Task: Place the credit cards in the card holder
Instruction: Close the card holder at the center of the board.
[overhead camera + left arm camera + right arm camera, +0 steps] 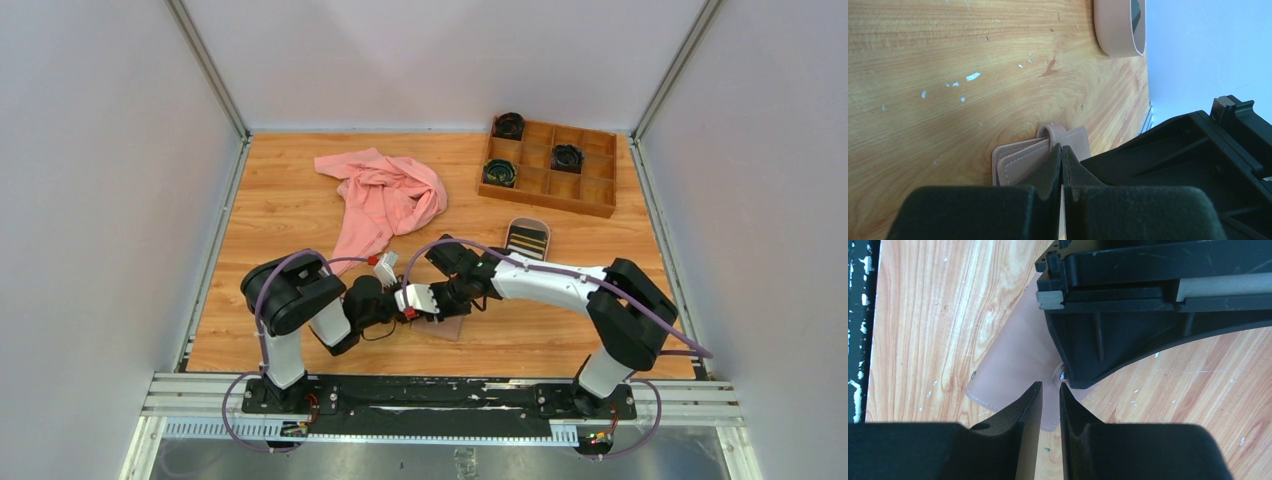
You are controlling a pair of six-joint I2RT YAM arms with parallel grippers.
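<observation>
The tan card holder (452,326) lies on the wood table near the front centre, partly under both grippers. My left gripper (428,312) is shut, pinching one leaf of the card holder (1020,160) beside its curled strap (1054,133). My right gripper (1050,387) hovers just over the card holder (1013,360), its jaws a narrow gap apart astride the strap end, holding nothing; it appears in the top view (452,300). The pale snap stud (1061,375) sits at the left gripper's tip. Black striped credit cards (528,241) lie in the oval tray (527,220). No yellow card shows.
A crumpled pink cloth (385,200) lies at the back centre. A wooden compartment box (600,190) with black coiled items stands at the back right. The tray's rim shows in the left wrist view (1120,35). White walls enclose the table on three sides.
</observation>
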